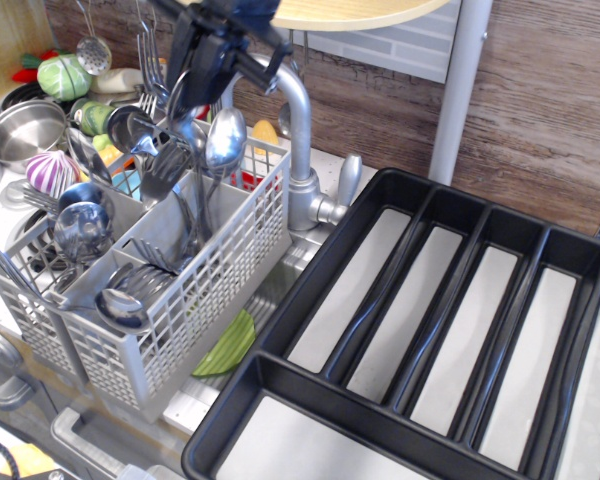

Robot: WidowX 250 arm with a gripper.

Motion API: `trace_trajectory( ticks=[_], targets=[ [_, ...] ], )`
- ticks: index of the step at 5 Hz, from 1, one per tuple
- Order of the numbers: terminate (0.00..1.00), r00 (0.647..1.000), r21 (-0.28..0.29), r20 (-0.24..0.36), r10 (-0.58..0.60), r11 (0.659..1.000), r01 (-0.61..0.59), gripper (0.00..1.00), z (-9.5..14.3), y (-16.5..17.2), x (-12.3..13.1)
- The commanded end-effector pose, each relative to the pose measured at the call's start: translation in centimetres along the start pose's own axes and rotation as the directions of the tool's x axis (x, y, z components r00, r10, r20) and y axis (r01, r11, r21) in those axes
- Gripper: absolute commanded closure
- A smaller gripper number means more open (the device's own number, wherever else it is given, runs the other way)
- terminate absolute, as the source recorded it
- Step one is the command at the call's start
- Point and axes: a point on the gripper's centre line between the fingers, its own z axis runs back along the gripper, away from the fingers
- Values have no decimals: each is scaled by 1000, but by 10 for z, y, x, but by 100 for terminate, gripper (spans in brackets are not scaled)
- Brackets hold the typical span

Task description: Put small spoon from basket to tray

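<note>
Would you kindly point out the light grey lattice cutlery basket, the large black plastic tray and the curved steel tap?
Light grey lattice cutlery basket (pixel 195 320): camera view, front grid wall.
Large black plastic tray (pixel 220 432): camera view, near-left rim.
Curved steel tap (pixel 300 150): camera view, upright neck.

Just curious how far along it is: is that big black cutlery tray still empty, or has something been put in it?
Empty. Every long compartment of the black tray in view shows only its bare pale grey floor; the cutlery is all in the grey basket.

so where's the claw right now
In the single camera view the claw is at the top left, raised above the basket, just left of the curved steel faucet; whether it grips a spoon is unclear.
</note>
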Motion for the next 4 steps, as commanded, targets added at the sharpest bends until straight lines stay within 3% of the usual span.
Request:
trace_trajectory(
  ticks=[1, 2, 3, 4],
  targets=[
    [0, 994, -54, -4, -111, 992, 111, 100, 26, -26, 13],
    [0, 994, -76, -55, -96, 993, 92, 100, 47, -24, 18],
    [0, 998, -97, -51, -45, 994, 40, 100, 40, -40, 23],
    [0, 1000, -76, -13, -16, 997, 15, 100, 13, -45, 29]
  ],
)
